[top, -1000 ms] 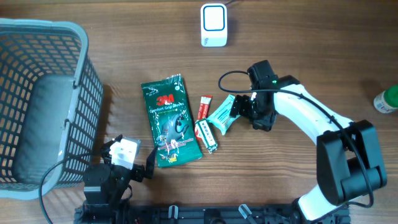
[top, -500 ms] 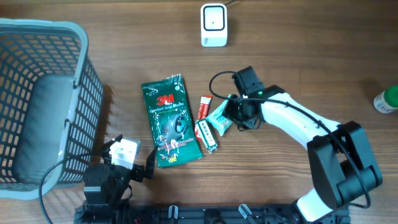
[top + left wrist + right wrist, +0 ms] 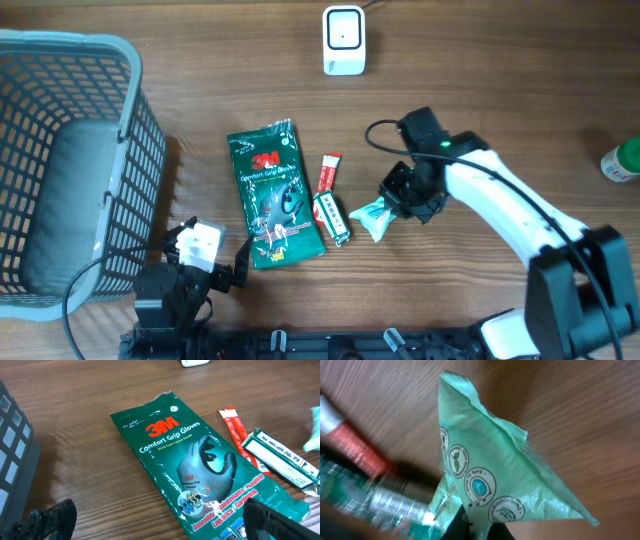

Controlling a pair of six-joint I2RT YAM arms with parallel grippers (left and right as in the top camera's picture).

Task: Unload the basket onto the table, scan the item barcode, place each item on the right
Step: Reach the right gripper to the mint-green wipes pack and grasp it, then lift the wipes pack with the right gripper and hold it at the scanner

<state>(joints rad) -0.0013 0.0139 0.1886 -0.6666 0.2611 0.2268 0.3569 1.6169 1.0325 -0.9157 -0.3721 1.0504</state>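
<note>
Overhead, the right gripper [image 3: 392, 203] has its jaws pinched shut on one end of a mint-green packet [image 3: 373, 216], which sits just right of a green-and-white bar [image 3: 332, 218] and a red stick [image 3: 328, 172]. In the right wrist view the packet [image 3: 490, 480] hangs crumpled from the fingertips, showing round printed symbols. No barcode shows on the visible side. I cannot tell whether the packet is fully clear of the table.

The left gripper [image 3: 157, 522] stands wide open with nothing in it, parked near the bottom edge of a green glove pack [image 3: 200, 470], beside the grey basket [image 3: 120, 130].

By my reading the pickup is done and the scan itself is not. The white scanner [image 3: 343, 40] sits well apart, at the far edge of the table. What remains is carrying the packet there and turning it until the barcode faces the scanner's window. That may take some searching, since the code is not in sight.
</note>
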